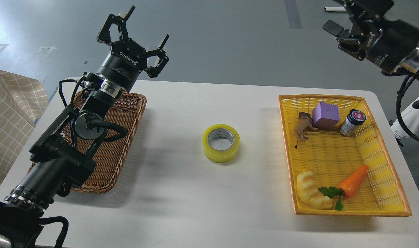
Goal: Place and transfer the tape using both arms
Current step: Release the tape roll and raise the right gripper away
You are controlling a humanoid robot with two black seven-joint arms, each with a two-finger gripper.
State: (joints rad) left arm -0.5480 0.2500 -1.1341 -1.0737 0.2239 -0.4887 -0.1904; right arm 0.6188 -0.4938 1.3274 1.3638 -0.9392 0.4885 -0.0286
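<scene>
The tape (pixel 221 143), a yellow roll with a grey-white core, lies flat on the white table (pixel 181 206) near its middle, touched by nothing. My left gripper (pixel 135 29) is open and empty, raised above the far end of the brown wicker basket (pixel 109 158), well left of the tape. My right gripper (pixel 340 32) is open and empty, held high at the top right, beyond the table's far edge and far from the tape.
A yellow basket (pixel 288 165) at the right holds a purple block (pixel 325 115), a toy animal (pixel 303 129), a small jar (pixel 353 122), a carrot (pixel 354 179) and a pale croissant toy (pixel 312 194). A checked cloth (pixel 9 113) is at the left.
</scene>
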